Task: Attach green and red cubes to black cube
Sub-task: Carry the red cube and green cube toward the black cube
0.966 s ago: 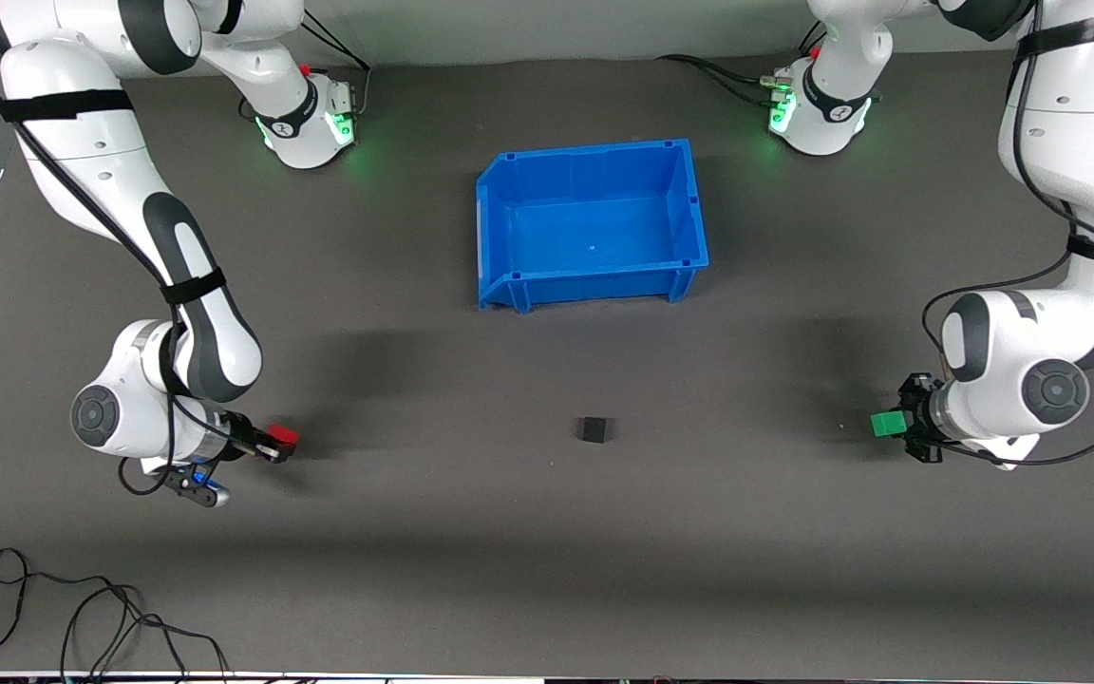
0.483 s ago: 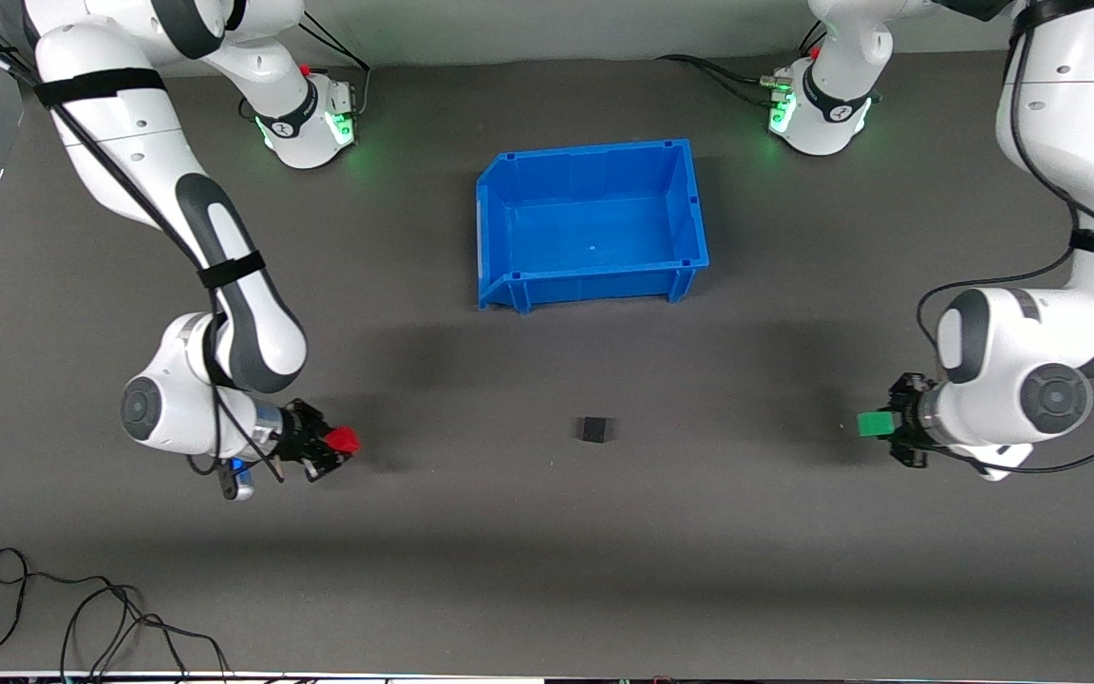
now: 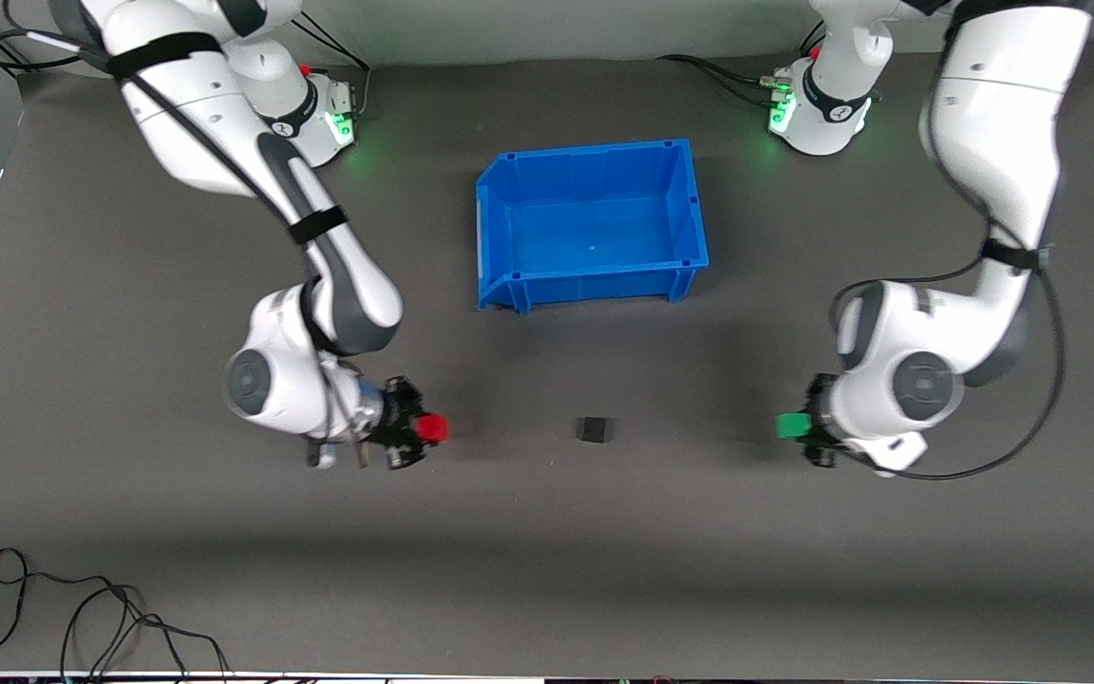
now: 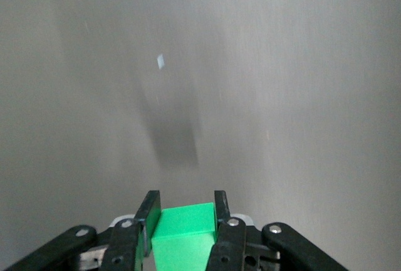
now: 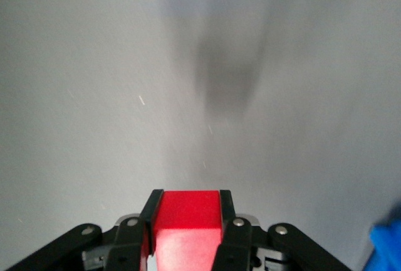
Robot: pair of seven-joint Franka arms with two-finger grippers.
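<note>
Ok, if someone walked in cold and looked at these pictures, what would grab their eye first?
Probably the two bright cubes held over the table at either end: the red cube in the right gripper and the green cube in the left gripper, both pointing down at the table, with the small black cube lying alone between them. Next, the big empty blue bin, farther from the front camera.

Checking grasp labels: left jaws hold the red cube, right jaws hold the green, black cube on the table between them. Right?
Swapped. The left gripper holds the small green plastic cube, the right gripper the red one, as both wrist views show. The matte black cube does lie between them.
</note>
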